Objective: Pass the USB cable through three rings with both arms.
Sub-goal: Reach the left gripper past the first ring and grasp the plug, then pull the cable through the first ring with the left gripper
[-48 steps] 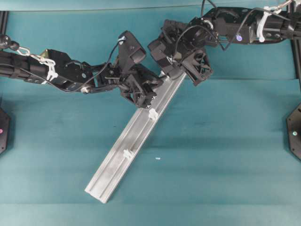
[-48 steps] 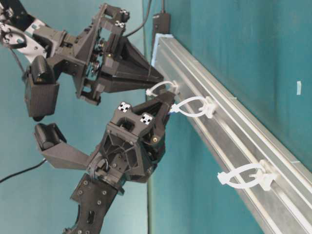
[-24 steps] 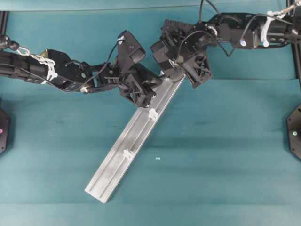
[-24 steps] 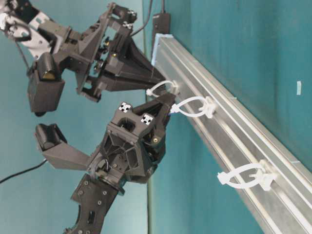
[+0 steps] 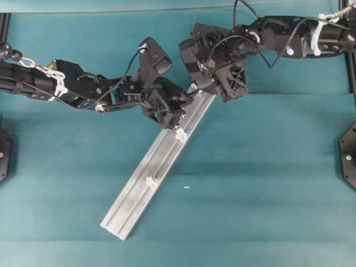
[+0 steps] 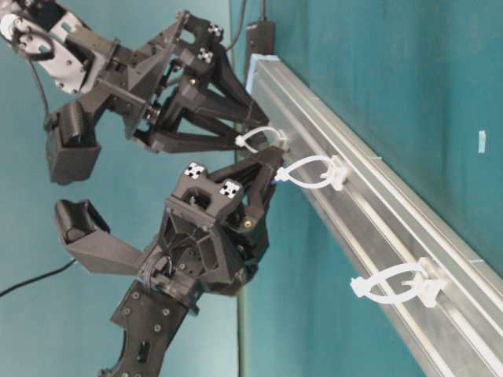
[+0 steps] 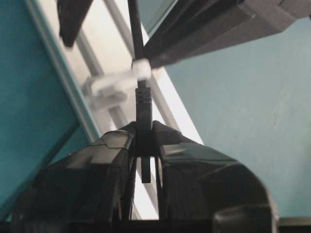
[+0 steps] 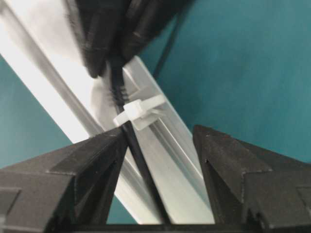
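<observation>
Teal cloth covers my table (image 5: 267, 183). My left gripper (image 7: 145, 145) is clamped on the USB cable (image 7: 144, 104), a thin black cord with a ribbed plug collar, poking through the first ring (image 8: 138, 112) at twelve o'clock. My right gripper (image 8: 158, 141) stands spread wide, holding nothing, straddling the cord on the silver rail (image 5: 144, 189).

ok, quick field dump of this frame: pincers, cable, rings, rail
left pincer: shut on the USB cable's plug, just past the first ring
right pincer: open, fingers either side of the cable, not gripping
USB cable: threaded through the first ring, plug end on the left pincer's side
first ring: at the rail's upper end, cable through it
second ring: no cable through it
third ring: no cable through it
rail: lies diagonally on the teal table
</observation>
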Controlling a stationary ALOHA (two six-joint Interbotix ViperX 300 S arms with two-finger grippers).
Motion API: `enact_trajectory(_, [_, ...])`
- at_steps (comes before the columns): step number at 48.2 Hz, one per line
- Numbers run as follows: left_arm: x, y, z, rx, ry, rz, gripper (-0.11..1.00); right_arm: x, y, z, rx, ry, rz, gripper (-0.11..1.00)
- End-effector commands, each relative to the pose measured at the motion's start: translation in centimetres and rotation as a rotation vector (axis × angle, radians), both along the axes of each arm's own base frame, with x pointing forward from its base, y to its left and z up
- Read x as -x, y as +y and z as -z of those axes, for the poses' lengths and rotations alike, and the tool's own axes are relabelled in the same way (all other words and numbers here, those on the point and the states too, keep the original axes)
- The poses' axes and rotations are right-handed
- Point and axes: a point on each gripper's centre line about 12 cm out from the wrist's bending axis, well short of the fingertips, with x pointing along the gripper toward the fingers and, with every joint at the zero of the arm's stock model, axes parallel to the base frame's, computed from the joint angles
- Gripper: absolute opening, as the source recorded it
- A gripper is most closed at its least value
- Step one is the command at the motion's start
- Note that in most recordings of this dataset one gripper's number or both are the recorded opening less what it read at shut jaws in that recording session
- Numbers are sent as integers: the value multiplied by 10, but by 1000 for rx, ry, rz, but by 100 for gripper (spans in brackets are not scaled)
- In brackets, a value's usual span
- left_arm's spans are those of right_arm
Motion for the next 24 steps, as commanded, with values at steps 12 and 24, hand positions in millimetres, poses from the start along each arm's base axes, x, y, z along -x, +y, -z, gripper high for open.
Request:
enact_trajectory(12, [9,-6,-31,-1,-58,2,9,11,4,-15,2,-41,52,79])
enact_trajectory(24, [16,-8,-43,57,-94,-30,9,22,9,-27,19,-69,61,79])
